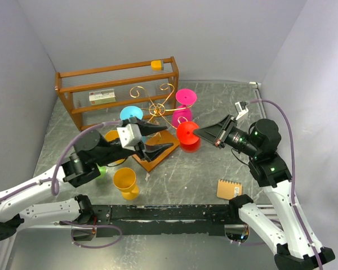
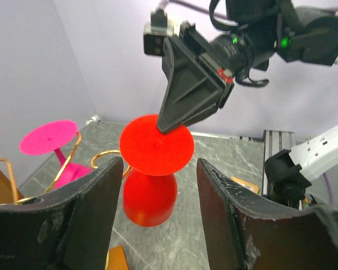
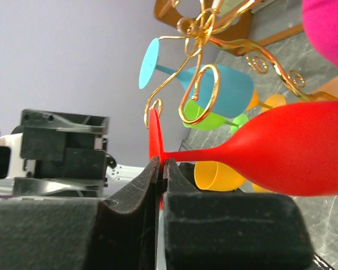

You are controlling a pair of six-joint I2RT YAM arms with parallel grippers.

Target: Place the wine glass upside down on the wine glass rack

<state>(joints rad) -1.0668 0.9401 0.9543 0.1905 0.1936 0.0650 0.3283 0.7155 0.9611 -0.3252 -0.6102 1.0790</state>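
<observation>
Closest to my right wrist camera, my right end effector (image 3: 160, 166) is pinched fully shut on the edge of the foot of the red glass (image 3: 281, 146). In the overhead view the red glass sits at frame centre, just left of that end effector, with its stem near vertical, foot up and mouth down toward the desk (image 1: 214, 163); I cannot tell whether it touches. My left end effector (image 2: 160, 169) stands wide open either side of it, holding nothing. The rack (image 1: 155, 108) lies just up-left, and I judge the coming move is my left end effector pulling back to the left.
</observation>
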